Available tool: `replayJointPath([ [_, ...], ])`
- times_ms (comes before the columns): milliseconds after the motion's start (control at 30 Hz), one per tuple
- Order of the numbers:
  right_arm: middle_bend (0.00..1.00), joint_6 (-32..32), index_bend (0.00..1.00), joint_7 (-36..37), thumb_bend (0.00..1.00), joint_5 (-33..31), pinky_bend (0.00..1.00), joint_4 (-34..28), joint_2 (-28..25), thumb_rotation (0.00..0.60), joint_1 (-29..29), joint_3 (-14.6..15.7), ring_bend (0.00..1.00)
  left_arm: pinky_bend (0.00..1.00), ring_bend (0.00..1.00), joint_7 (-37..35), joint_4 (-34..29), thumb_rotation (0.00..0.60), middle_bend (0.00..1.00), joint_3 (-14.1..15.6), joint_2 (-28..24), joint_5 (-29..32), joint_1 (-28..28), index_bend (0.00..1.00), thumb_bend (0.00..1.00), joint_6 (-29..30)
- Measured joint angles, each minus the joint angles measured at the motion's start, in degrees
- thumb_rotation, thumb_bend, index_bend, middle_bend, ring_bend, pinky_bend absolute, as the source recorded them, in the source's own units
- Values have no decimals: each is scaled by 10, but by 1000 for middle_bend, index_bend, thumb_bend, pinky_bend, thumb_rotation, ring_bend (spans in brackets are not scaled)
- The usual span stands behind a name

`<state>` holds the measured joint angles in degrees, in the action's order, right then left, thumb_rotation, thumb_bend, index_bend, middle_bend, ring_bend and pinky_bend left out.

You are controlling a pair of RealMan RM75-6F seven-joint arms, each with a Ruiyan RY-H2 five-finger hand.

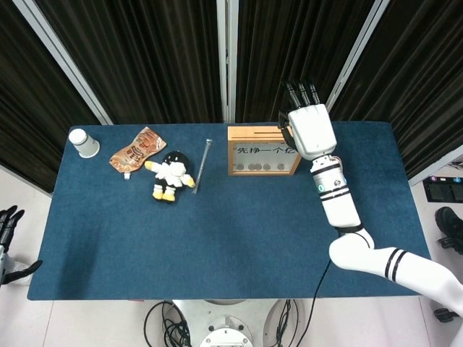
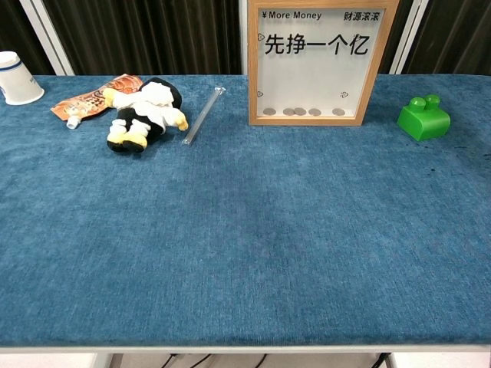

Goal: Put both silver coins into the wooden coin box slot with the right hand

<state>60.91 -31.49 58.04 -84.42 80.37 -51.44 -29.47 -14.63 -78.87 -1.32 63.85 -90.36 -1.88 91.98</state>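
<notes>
The wooden coin box (image 1: 264, 150) stands upright at the back middle of the blue table, with several silver coins (image 2: 303, 112) lying along the bottom behind its clear front (image 2: 311, 61). My right hand (image 1: 311, 129) hovers over the box's right top end, its fingers (image 1: 302, 92) stretched toward the curtains and its thumb by the top edge. The hand hides whatever may be under it, so I cannot see a coin in it. No loose coin shows on the cloth. My left hand (image 1: 7, 224) hangs off the table's left edge, fingers apart and holding nothing.
A green block (image 2: 423, 117) sits right of the box. Left of the box lie a clear straw (image 1: 202, 165), a plush doll (image 1: 171, 176), a snack packet (image 1: 136, 150) and a white paper cup (image 1: 85, 142). Dark curtains hang close behind.
</notes>
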Motion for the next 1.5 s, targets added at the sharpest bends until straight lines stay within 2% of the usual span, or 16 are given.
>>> replayJointPath([
  [467,58,-10,700,-151,350,-296,0,17,26,600,-82,-13,0,0,0,-14,6,600,0,1,0,3,-1,54,68,-7],
  [600,58,-7,701,-174,350,-355,0,22,31,600,-108,-12,0,0,0,-17,8,600,0,1,0,3,-1,54,68,-8],
  [767,58,-4,701,-179,350,-385,0,39,42,600,-133,-7,0,0,0,-24,11,600,0,1,0,6,-2,54,68,-11],
  [1300,56,-10,700,-164,350,-408,0,75,61,600,-157,18,0,0,0,-34,21,600,0,-1,1,10,0,54,68,-10],
  [1400,45,-15,614,-161,350,-408,0,76,61,600,-159,21,0,0,0,-34,22,600,0,-1,1,11,0,54,69,-10],
  [1500,35,-17,426,-156,349,-408,0,76,61,600,-161,24,0,0,0,-33,22,600,0,-1,2,12,1,54,68,-11],
])
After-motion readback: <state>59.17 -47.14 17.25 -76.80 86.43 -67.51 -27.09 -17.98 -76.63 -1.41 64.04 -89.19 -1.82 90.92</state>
